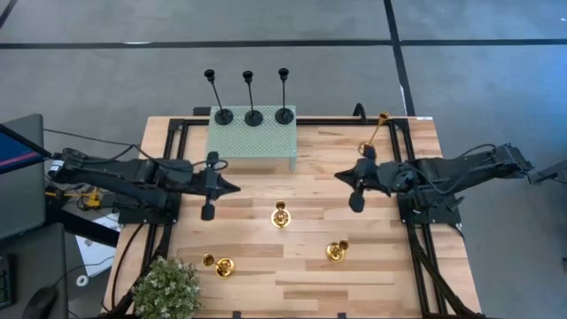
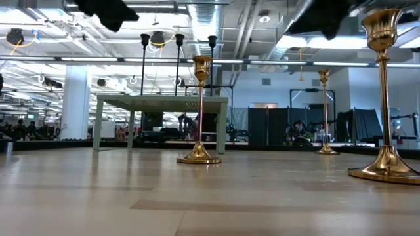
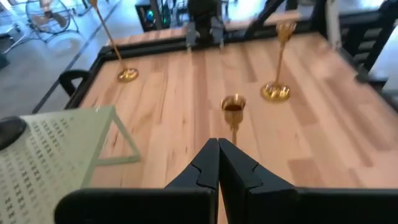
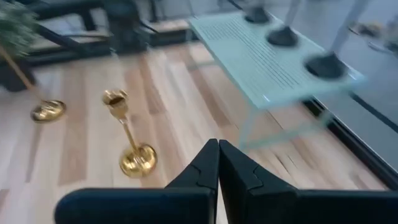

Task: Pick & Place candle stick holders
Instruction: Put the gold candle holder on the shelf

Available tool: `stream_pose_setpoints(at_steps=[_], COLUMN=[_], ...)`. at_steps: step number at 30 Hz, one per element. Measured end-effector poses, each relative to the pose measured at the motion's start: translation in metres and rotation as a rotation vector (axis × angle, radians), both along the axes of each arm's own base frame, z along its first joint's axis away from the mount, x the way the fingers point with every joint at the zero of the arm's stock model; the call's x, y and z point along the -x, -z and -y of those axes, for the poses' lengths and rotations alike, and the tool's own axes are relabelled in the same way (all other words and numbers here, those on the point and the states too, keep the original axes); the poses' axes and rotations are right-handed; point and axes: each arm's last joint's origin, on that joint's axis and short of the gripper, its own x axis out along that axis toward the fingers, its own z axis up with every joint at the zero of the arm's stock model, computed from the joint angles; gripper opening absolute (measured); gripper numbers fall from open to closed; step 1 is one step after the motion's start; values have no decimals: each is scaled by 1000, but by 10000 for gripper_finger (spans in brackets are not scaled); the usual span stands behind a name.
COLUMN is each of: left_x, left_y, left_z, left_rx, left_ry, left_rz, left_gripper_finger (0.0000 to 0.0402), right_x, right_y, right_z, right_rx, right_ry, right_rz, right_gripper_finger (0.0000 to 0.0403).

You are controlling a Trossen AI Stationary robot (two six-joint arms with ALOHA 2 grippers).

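Candle stick holders stand upright (stems vertical) on table

Pale green stand, potted plant, wooden table

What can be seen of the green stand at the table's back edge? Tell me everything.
The green stand is a small pale-green bench-like platform: a flat rectangular top with a fine perforated or dotted pattern, on thin legs of the same colour. It looks like painted metal. It stands level on the wooden table, at the far edge, left of the middle. Three black holders stand upright in a row along its back edge, their round bases resting on the top. Neither claw touches it.
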Motion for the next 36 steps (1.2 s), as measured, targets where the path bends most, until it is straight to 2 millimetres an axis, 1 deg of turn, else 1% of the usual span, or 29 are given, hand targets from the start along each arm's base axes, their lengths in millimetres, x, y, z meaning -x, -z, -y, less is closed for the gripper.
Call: stream_pose_setpoints(at_steps=[4,7,9,13,17,21,24,31,36], left_x=[-3,-4,-3,2,10,15,15,11,11], left_y=[15,21,23,21,17,15,15,17,18], left_z=[3,8,12,20,22,21,21,23,23], left_rx=[-18,17,40,9,-29,-30,-31,-40,-42], left_ry=[-40,-48,-37,-50,-89,-99,-103,-102,-99], left_rz=[-44,-44,-43,-24,14,35,35,18,13], left_gripper_finger=[2,2,2,2,2,2,3,3,5], right_x=[12,18,22,31,43,54,58,47,42], right_y=[-4,-4,-2,4,10,16,20,27,36], right_z=[-11,-22,-30,-41,-45,-42,-36,-20,-2], right_rx=[-28,-53,-75,-93,-78,-71,-68,-41,-73], right_ry=[52,46,47,96,174,276,351,507,643], right_rz=[-12,-9,-12,-15,-21,-17,-31,-73,-193], right_gripper_finger=[0,0,0,0,0,0,0,0,0])
